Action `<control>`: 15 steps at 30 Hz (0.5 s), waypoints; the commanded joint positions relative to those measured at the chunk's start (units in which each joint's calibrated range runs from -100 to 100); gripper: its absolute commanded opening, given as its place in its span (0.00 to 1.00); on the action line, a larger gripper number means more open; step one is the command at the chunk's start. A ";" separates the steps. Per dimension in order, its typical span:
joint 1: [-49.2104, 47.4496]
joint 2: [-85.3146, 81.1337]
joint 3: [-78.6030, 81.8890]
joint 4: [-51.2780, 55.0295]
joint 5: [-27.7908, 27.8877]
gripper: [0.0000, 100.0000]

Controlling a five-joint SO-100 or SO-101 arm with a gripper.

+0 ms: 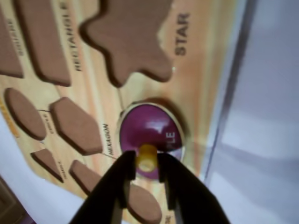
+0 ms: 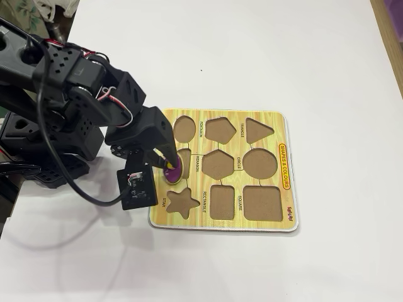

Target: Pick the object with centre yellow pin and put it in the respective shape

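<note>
The gripper (image 1: 147, 170) is pinching the yellow pin (image 1: 147, 156) between its two black fingers (image 1: 117, 179). The pin is sticking up from the middle of the purple piece (image 1: 148, 128). In the wrist view the purple piece is lying right under the gripper, over a hole near the edge of the wooden shape board (image 2: 264, 123), just below the star hole (image 1: 128, 37). The gripper is covering part of a word printed on the piece, so only some letters are showing. I think it is not sitting all the way down yet, but I cannot tell for sure.

In the fixed view the purple piece (image 2: 174, 173) is resting at the left side of the board, over a hole. Its long way seems to be running along the hole, so it probably only needs a small push straight down.
</note>
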 commanded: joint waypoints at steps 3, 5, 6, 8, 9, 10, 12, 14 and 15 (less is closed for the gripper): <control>2.37 -1.09 0.81 -0.25 -0.73 0.01; 2.37 -1.17 0.63 -0.25 -0.73 0.01; 2.37 -1.17 0.45 -0.25 -0.73 0.01; 1.49 -1.17 -0.09 0.01 -0.73 0.01; 1.29 -1.17 -0.18 -0.25 -0.68 0.01; 1.10 -1.17 -0.27 -0.25 -0.68 0.01; -2.62 -1.17 -1.98 -0.08 -0.68 0.01; -5.64 -1.17 -3.15 0.10 -0.68 0.01; -7.50 -1.17 -3.69 -0.34 -0.68 0.01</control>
